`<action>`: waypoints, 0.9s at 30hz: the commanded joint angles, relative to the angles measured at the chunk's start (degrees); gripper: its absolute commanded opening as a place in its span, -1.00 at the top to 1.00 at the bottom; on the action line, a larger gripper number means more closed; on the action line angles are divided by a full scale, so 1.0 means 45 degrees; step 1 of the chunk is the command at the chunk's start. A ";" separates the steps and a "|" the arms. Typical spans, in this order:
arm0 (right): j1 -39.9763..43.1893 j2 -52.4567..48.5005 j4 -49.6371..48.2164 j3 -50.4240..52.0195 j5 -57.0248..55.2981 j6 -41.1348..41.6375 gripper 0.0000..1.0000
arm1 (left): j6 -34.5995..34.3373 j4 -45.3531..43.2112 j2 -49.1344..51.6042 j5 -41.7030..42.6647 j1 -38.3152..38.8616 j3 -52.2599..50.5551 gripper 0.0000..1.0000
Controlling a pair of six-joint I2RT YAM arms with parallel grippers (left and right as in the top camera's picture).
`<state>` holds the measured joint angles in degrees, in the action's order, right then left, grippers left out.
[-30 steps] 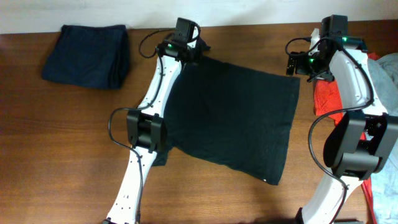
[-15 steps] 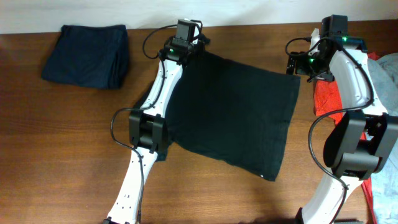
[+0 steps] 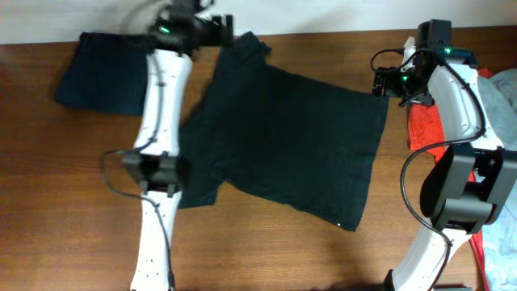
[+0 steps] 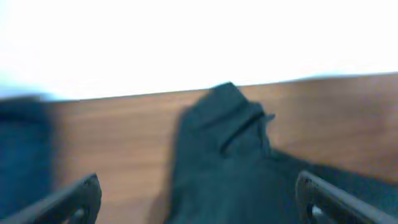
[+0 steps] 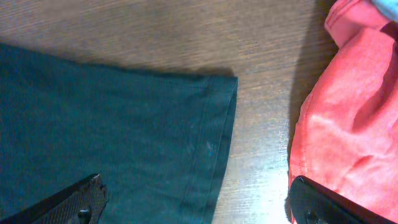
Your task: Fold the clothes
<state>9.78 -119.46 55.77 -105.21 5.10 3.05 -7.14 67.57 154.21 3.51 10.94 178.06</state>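
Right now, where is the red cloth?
In the overhead view, the soft red cloth garment lies at the far right of the brown wooden table, just right of the spread-out black short-sleeved T-shirt.

Left wrist view blurred, its top washed out white

The black T-shirt (image 3: 291,145) is matt, soft cloth; the table (image 3: 65,178) is smooth, grained wood.

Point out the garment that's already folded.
The navy one, far left: a neat rectangle. The black shirt lies spread out; the red one is crumpled.
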 commanded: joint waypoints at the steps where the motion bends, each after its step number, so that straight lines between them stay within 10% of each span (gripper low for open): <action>1: 0.0083 0.0029 -0.0005 -0.0194 0.0068 0.0102 -0.97 | 0.0073 0.1617 -0.2866 -0.1457 -0.0219 0.0413 -0.98; 15: 0.0058 0.0034 -0.0019 -0.0194 0.2205 0.0102 -0.97 | 0.0121 0.6475 -0.6552 -0.0044 -0.2030 0.0005 -0.98; 18: 0.0078 0.0267 0.1627 -0.0194 0.2098 0.0097 -0.69 | 0.0214 0.6475 -0.7237 -0.0573 -0.2055 -0.0549 -0.98; 27: -0.0665 0.4935 0.5906 -0.0107 0.1326 0.1141 -0.51 | -0.0350 0.6465 -1.2356 -0.1073 -0.2055 -0.9719 -0.98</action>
<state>9.17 -107.50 80.01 -105.25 12.80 4.91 -7.20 96.44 104.07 -0.54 1.96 147.98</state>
